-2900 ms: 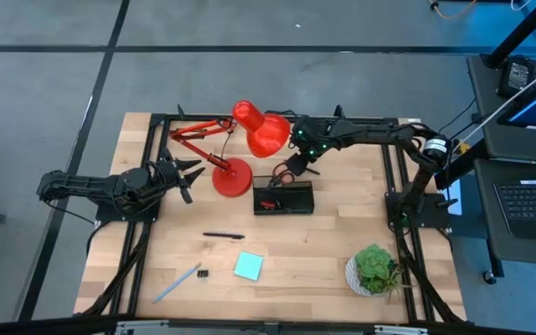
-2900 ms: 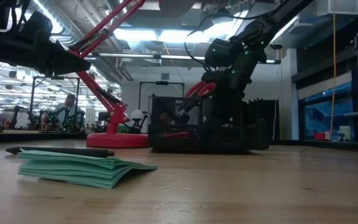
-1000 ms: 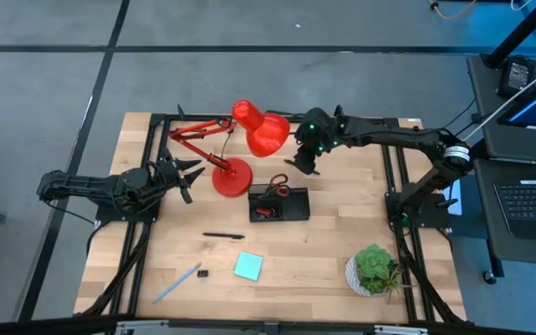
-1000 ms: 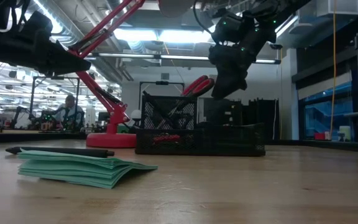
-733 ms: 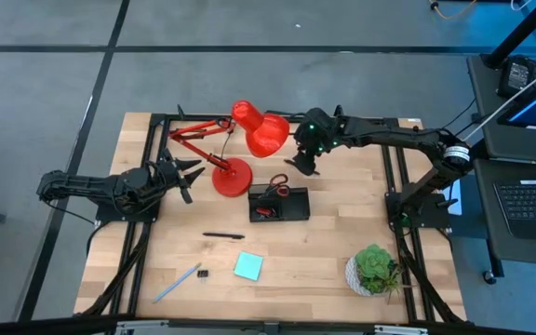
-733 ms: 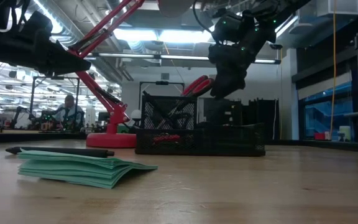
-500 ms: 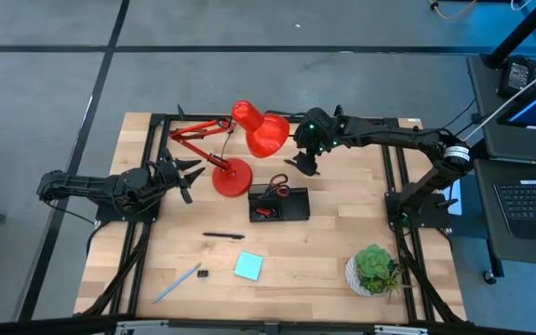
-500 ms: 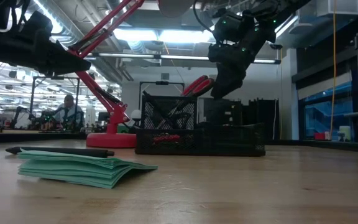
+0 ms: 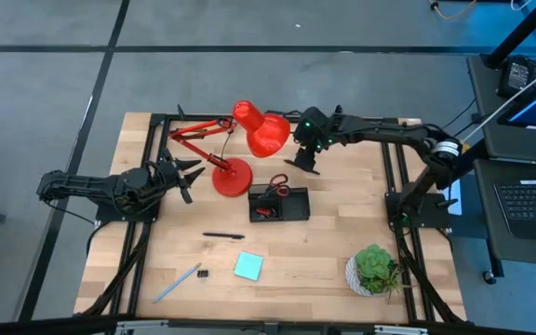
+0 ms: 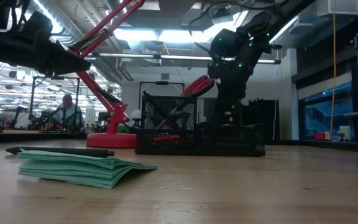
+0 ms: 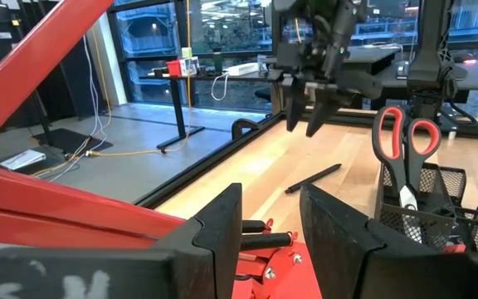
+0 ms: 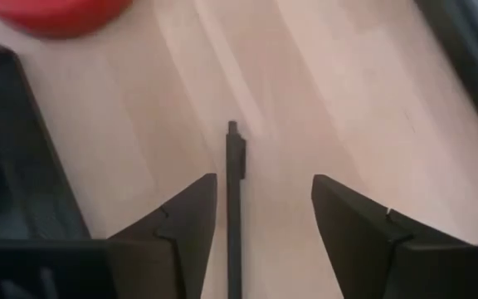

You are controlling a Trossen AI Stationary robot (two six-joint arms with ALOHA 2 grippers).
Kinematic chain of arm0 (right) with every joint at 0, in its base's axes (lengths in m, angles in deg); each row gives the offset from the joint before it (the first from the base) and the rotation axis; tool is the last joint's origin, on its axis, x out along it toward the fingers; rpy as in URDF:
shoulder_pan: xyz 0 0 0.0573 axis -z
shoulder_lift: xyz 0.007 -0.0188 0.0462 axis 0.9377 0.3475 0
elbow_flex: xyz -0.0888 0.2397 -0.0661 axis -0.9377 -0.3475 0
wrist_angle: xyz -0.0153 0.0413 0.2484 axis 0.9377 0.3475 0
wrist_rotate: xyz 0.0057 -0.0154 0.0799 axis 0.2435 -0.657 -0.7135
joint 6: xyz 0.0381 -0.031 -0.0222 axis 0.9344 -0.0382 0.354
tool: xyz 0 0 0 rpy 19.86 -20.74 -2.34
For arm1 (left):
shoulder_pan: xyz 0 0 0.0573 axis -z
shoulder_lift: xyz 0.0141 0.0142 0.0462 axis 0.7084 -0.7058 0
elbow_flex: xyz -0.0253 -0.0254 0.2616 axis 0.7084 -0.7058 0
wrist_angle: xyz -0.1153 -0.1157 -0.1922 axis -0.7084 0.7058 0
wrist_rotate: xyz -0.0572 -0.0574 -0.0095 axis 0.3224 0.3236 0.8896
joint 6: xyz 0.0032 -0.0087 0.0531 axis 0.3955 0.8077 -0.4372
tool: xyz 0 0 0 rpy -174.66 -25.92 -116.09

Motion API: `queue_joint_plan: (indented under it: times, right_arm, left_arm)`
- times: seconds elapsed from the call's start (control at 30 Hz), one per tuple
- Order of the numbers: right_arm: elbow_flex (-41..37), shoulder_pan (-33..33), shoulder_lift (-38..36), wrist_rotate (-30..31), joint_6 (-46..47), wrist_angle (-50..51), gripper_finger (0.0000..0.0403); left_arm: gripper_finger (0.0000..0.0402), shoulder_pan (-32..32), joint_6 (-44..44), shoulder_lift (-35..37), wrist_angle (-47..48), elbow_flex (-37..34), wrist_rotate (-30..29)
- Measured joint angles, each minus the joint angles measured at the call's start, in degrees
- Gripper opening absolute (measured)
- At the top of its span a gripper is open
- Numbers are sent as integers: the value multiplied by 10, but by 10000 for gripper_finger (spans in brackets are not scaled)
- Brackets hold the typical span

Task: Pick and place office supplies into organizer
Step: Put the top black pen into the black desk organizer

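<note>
We see the right gripper point(image 9: 305, 166) hanging above the wooden worktop point(image 9: 342, 233), behind the black mesh organizer tray point(image 9: 280, 205). A second ago it sat lower; now it has risen away from the wood, and its fingers point(image 12: 351, 237) have spread partway and hold nothing. Between those fingers, flat on the worktop, lies a thin black pen point(image 12: 236, 199); in the left wrist view the same pen shows just below the right gripper's fingertips.

The red-handled scissors point(image 9: 277, 185) already stand in the organizer, handles up, released there by the right gripper moments earlier. We judge that item done and the pen behind the tray the next target.

The left gripper point(image 9: 190, 177) waits close beside the round red desk lamp base point(image 9: 232, 177), its fingers point(image 11: 222, 228) partly apart and empty, unchanged.

Nearer the front edge, far from either set of fingers, still lie another thin black pen point(image 9: 222, 236), a teal square sticky-note pad point(image 9: 247, 267), a light-blue pen point(image 9: 177, 283) and a tiny black clip point(image 9: 203, 274). Most of the sorting remains.
</note>
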Motion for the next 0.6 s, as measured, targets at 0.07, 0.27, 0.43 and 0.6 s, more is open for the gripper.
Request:
queue_joint_plan:
  times: [0.07,0.27,0.43,0.6]
  right_arm:
    - [0,0,11,-1,0,-4,199]
    - [0,0,40,-1,-16,-17,198]
    - [0,0,58,-1,-20,-28,198]
    - [0,-8,73,0,-42,-42,198]
  left_arm:
    - [118,0,0,0,0,0,0]
    - [118,0,0,0,0,0,-1]
    - [118,0,0,0,0,0,-1]
    - [118,0,0,0,0,0,-2]
